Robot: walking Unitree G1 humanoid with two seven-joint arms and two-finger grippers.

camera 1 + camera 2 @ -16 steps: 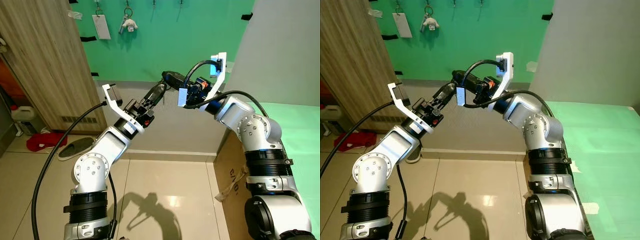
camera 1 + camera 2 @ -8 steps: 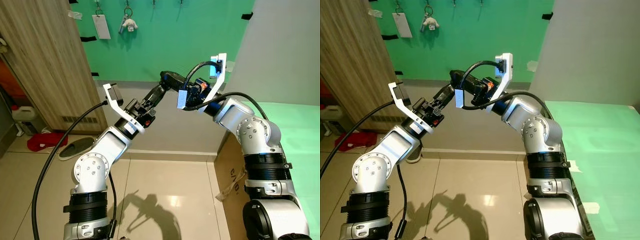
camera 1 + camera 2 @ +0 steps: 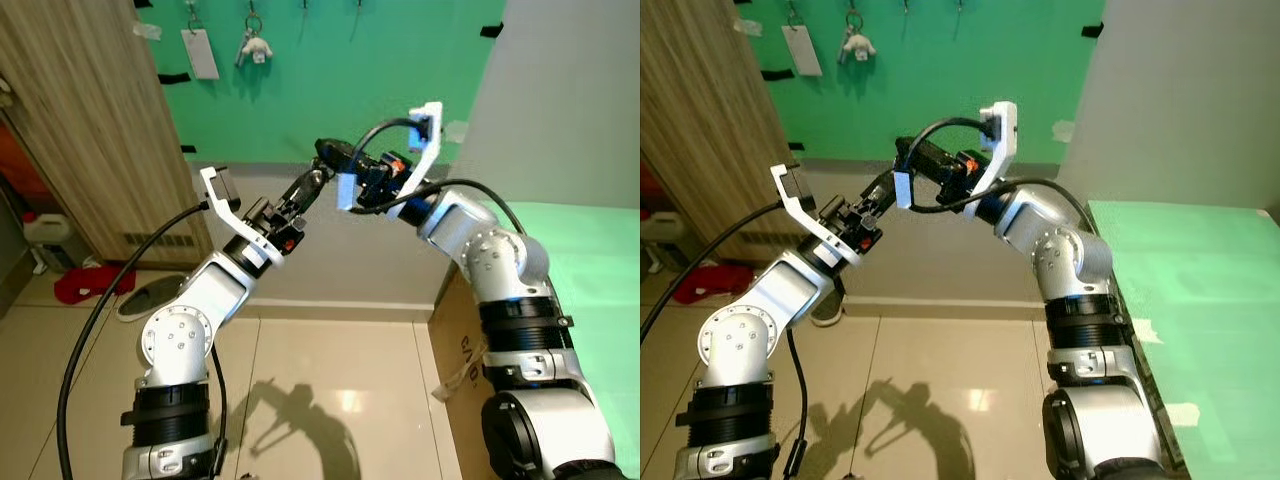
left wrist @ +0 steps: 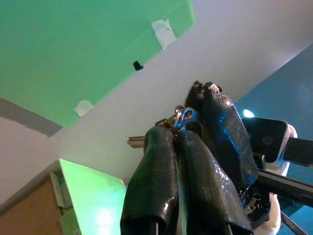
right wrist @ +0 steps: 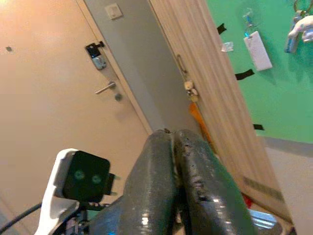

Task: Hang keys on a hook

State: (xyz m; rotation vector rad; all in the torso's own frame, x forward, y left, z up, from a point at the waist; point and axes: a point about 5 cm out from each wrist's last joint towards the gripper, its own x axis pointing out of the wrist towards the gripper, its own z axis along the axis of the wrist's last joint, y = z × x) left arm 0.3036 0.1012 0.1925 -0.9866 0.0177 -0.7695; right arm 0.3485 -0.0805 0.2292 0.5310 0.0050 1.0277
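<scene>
Green wall (image 3: 400, 70), wood-grain cabinet (image 3: 90, 130) — beige floor tiles (image 3: 330, 370), red cloth (image 3: 85, 285).

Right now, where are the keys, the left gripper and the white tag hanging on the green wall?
keys (image 4: 182, 119): left wrist view, on the blue clip by the ring.
left gripper (image 3: 316, 181): left eye view, at its black fingertips.
white tag (image 3: 200, 53): left eye view, middle of the card.
</scene>
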